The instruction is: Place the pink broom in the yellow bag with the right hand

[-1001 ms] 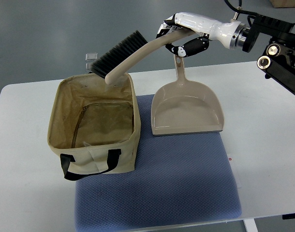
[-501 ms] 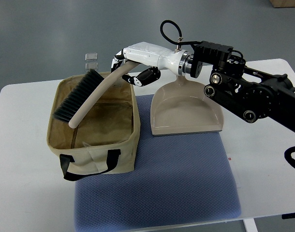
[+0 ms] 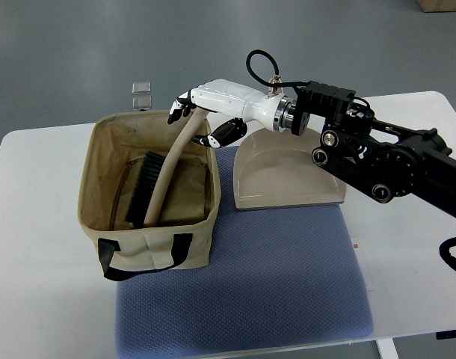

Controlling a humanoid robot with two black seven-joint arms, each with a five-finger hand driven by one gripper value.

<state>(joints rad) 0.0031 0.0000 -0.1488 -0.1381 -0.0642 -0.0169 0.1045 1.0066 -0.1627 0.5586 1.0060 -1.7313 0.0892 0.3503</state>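
Note:
The pink broom [image 3: 168,173] stands tilted inside the yellow bag [image 3: 155,241]. Its black bristles [image 3: 142,191] are down on the bag's floor, and its beige-pink handle leans up over the bag's far right rim. My right hand [image 3: 192,123] reaches in from the right and is at the top end of the handle, with fingers draped over it and the thumb on the near side. The bag is open, with black straps at the front, and sits on the left part of a blue mat [image 3: 250,288].
A matching dustpan [image 3: 288,176] lies on the mat right of the bag, under my right forearm. The mat rests on a white table [image 3: 34,247]. Two small clear squares [image 3: 141,87] lie beyond the table's far edge.
My right hand swung the broom left from above the dustpan to over the bag, then lowered it. The bristle end has gone from the rim down to the bag's floor.

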